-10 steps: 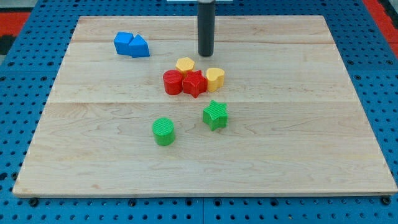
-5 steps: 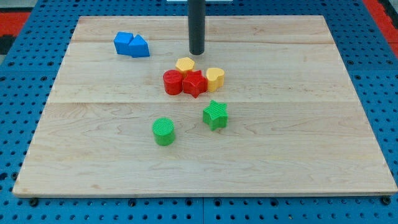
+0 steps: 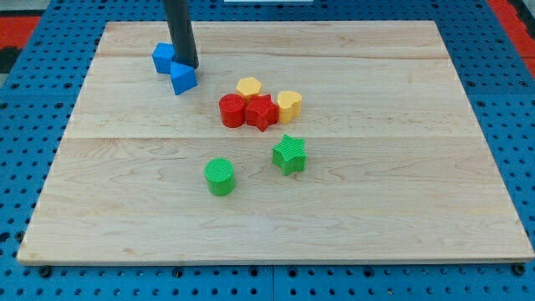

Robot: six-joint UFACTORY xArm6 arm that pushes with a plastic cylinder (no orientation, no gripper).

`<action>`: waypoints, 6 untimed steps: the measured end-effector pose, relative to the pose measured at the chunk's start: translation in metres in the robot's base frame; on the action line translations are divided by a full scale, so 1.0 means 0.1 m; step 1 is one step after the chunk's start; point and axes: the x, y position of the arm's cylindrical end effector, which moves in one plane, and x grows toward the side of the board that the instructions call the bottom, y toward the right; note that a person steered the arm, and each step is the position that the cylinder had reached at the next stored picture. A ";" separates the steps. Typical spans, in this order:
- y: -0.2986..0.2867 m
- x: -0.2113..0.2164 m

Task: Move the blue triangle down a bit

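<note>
The blue triangle [image 3: 183,79] lies at the board's upper left, just below my tip [image 3: 186,66], which touches its upper edge. A second blue block [image 3: 162,58] sits to the left of the rod, partly hidden by it, and still touches the triangle at a corner. The dark rod comes down from the view's top.
A cluster sits at the board's centre: a yellow block [image 3: 248,87], a red cylinder [image 3: 231,110], a red star [image 3: 261,112] and a yellow heart-like block [image 3: 288,104]. A green star [image 3: 289,154] and a green cylinder [image 3: 220,176] lie below it.
My tip has moved left from above the centre cluster to the blue blocks. The blue triangle has shifted down and turned a little, away from the other blue block.
</note>
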 end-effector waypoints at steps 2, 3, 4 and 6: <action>-0.03 0.30; -0.03 0.30; -0.04 0.74; 0.07 1.44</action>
